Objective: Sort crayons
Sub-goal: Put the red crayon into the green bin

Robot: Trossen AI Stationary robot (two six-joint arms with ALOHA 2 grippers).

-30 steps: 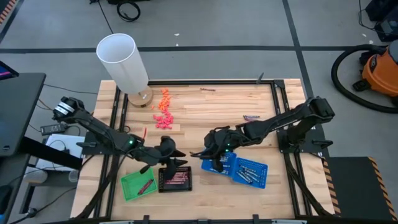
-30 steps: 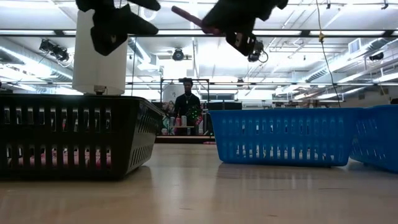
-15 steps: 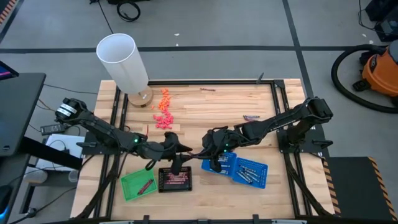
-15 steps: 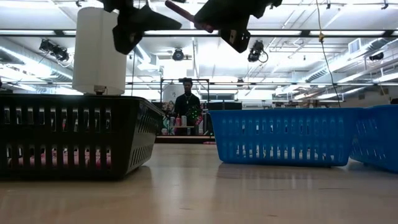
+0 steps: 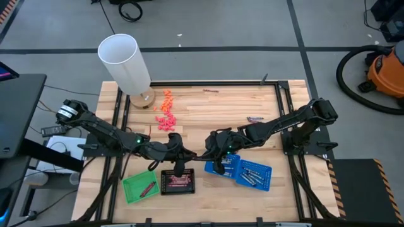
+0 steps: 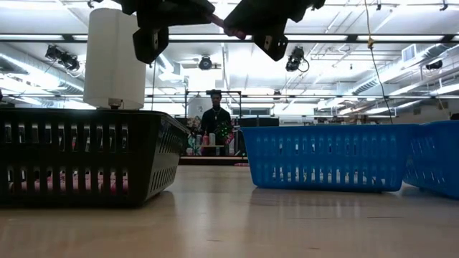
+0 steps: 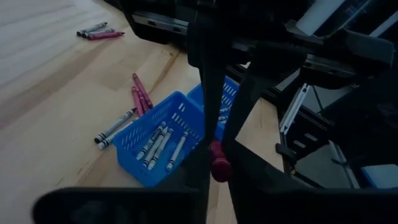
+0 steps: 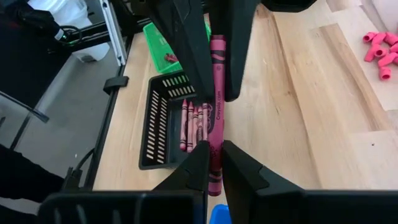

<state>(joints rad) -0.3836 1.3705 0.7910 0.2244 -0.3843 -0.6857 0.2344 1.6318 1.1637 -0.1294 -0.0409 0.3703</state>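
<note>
A magenta crayon [image 8: 216,112] hangs in the air between my two grippers, over the gap between the black basket [image 5: 177,181] and the blue baskets [image 5: 243,170]. My right gripper [image 8: 215,163] is shut on one end. My left gripper [image 5: 184,153] is shut on the other end, which shows end-on in the left wrist view [image 7: 219,165]. More magenta crayons lie in the black basket [image 8: 196,121], and grey ones lie in a blue basket [image 7: 158,140]. Loose crayons [image 7: 140,96] rest flat on the table. My left gripper pinches the crayon's end farthest from the right gripper [image 8: 216,65] between its two fingers [image 8: 186,50], coming level from the table's left side. The crayon is clear of the table. My right gripper pinches the crayon's other end [image 8: 215,149] between its two fingers, coming level from the table's right side. The crayon runs forward along the fingers toward the left gripper, slightly tilted, clear of the table.
A green tray [image 5: 140,187] with a red stick lies left of the black basket. A tall white cylinder [image 5: 124,63] stands at the far left, with a heap of orange-pink pieces [image 5: 166,113] beside it. Loose crayons lie at the middle right [image 5: 255,118] and far edge [image 5: 211,91].
My left gripper, open, has moved from above the black basket toward the right gripper and has shut on the free end of the crayon. My right gripper has kept its hold on the crayon and has hardly moved.
</note>
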